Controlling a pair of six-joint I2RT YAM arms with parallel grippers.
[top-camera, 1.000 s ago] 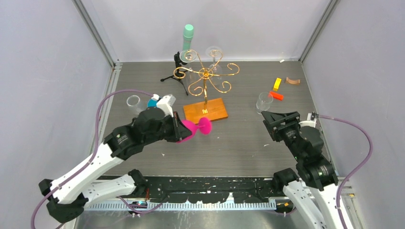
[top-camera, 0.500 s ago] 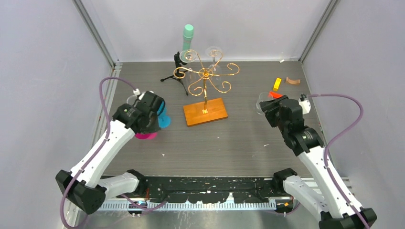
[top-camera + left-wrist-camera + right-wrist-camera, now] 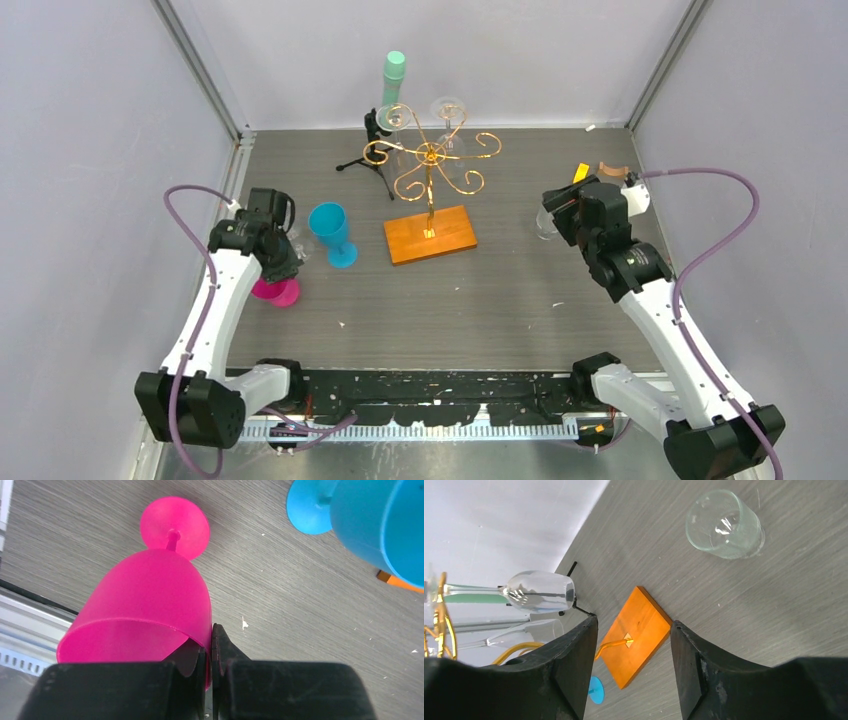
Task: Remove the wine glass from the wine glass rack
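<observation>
The wine glass rack (image 3: 432, 172), gold wire on an orange wooden base (image 3: 430, 235), stands at centre back. Two clear wine glasses (image 3: 392, 118) (image 3: 449, 108) hang upside down from its far arms. In the right wrist view the base (image 3: 636, 635) and both glasses (image 3: 541, 591) (image 3: 524, 632) show beyond my open, empty right gripper (image 3: 634, 625). That right gripper (image 3: 560, 205) is well right of the rack. My left gripper (image 3: 283, 268) is at the far left, shut on the rim of a pink goblet (image 3: 150, 595), also in the top view (image 3: 277, 291).
A blue goblet (image 3: 330, 232) stands upright left of the base, also in the left wrist view (image 3: 370, 525). A clear tumbler (image 3: 724, 524) stands by the right gripper. A black tripod (image 3: 368, 160) and a green bottle (image 3: 393, 75) are behind the rack. Small blocks (image 3: 580, 172) lie at back right.
My left arm has swung left with the pink goblet, away from the wooden base, uncovering the blue goblet. My right arm has reached back toward the clear tumbler.
</observation>
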